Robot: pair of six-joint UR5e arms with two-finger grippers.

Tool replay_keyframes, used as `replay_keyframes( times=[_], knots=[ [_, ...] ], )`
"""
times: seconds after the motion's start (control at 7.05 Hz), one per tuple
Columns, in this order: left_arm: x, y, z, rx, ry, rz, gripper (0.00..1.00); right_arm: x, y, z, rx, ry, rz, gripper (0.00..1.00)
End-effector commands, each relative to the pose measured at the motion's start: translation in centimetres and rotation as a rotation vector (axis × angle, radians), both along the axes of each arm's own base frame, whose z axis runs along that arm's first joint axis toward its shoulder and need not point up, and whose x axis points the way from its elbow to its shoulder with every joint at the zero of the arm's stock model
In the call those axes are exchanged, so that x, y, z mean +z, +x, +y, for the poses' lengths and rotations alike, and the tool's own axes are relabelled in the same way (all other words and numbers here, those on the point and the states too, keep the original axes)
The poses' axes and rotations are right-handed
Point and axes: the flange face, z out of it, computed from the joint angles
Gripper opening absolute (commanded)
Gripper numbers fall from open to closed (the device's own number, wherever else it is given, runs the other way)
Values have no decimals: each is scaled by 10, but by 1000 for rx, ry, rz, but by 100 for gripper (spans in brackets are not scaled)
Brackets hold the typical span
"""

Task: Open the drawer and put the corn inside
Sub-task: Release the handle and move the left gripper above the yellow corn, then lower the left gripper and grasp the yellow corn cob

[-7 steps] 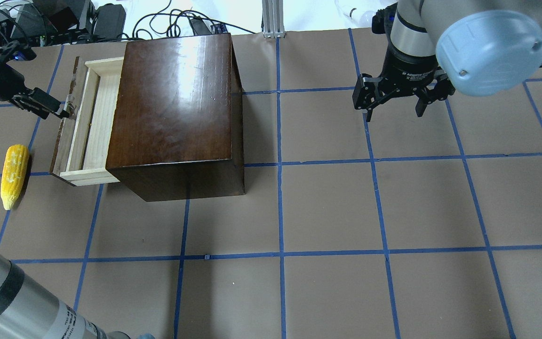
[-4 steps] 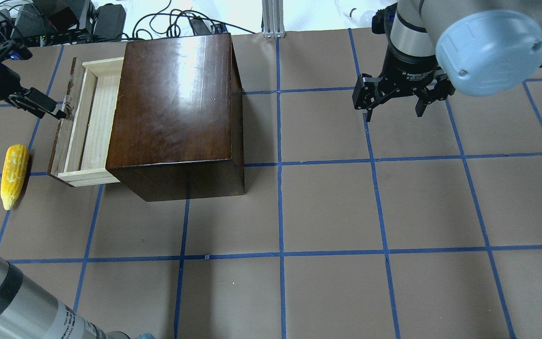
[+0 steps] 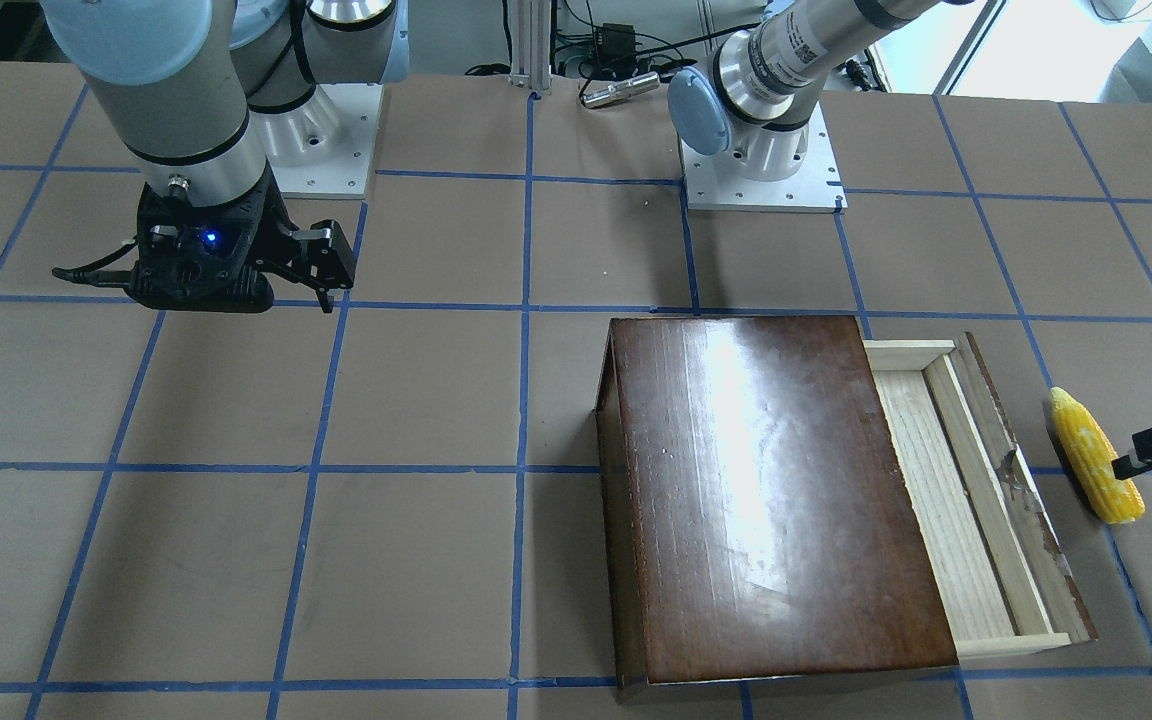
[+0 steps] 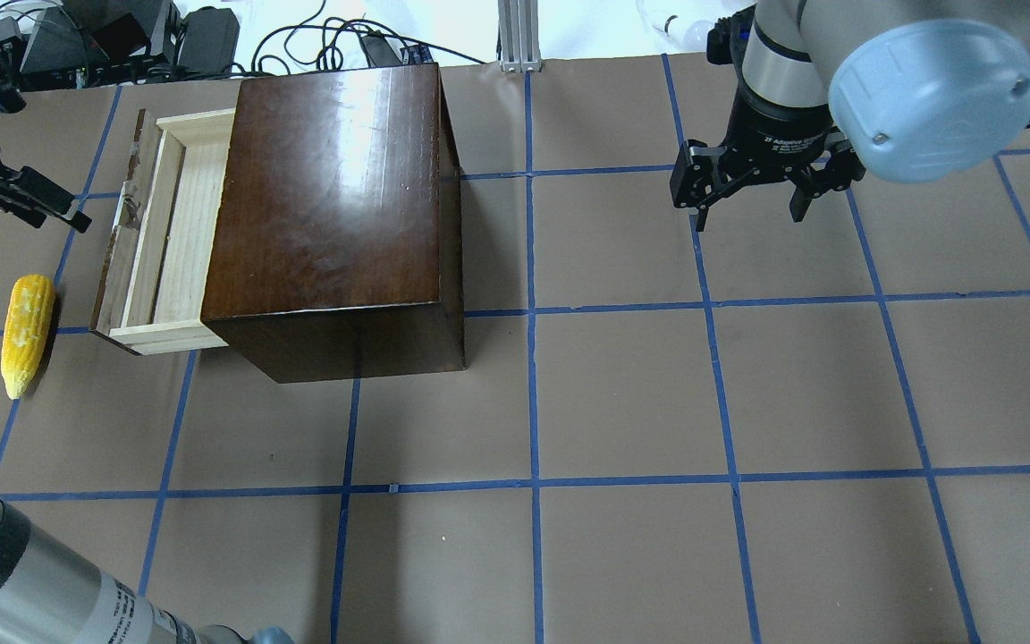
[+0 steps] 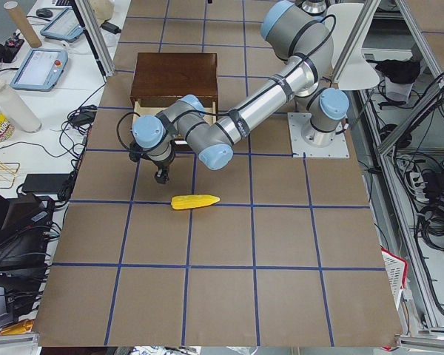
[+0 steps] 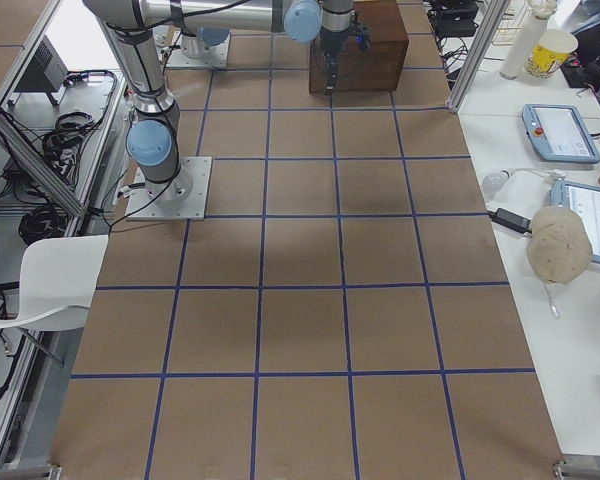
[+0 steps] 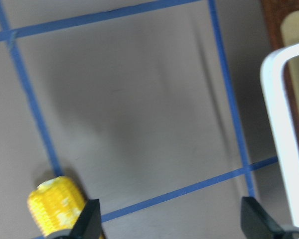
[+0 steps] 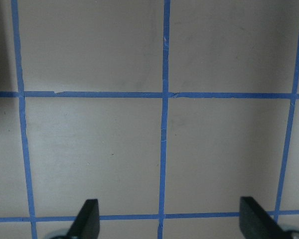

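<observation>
Overhead from behind, front opposite, distant end views, close downward wrist cameras, exteriors share box [image 4: 327,197]

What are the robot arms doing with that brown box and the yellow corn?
The robot's job is to put the corn into the drawer. The drawer is already pulled partway out of the brown box. The left end effector is open, just off the drawer's front, close to the corn. The corn lies on the table, not yet picked up. The right end effector hangs open far away, holding nothing.
</observation>
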Motion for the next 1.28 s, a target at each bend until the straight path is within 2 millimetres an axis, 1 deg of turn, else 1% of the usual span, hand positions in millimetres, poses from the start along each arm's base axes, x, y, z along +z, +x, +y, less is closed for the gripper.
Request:
replay_keyframes(
  times=[0.0,0.14,0.28,0.43,0.57,0.71,0.85,0.99,1.13],
  knots=[
    [-29,38,8,167,26,-74,100,0,0,0,0,-2,1,100],
    [-39,40,11,243,65,-90,100,0,0,0,0,0,1,100],
    [-49,40,10,279,84,-86,100,0,0,0,0,0,1,100],
    [-63,41,9,378,116,-75,100,-1,0,0,0,2,0,100],
    [-76,39,11,423,144,-66,100,0,0,0,0,0,0,100],
    [-94,36,15,427,149,-67,100,0,0,0,0,-1,0,100],
    [-110,36,22,428,136,-122,100,0,0,0,0,0,0,100],
    [-122,35,29,422,135,-169,100,0,0,0,0,0,0,100],
    [-131,31,33,421,144,-167,100,-1,0,0,0,2,0,100]
  ],
)
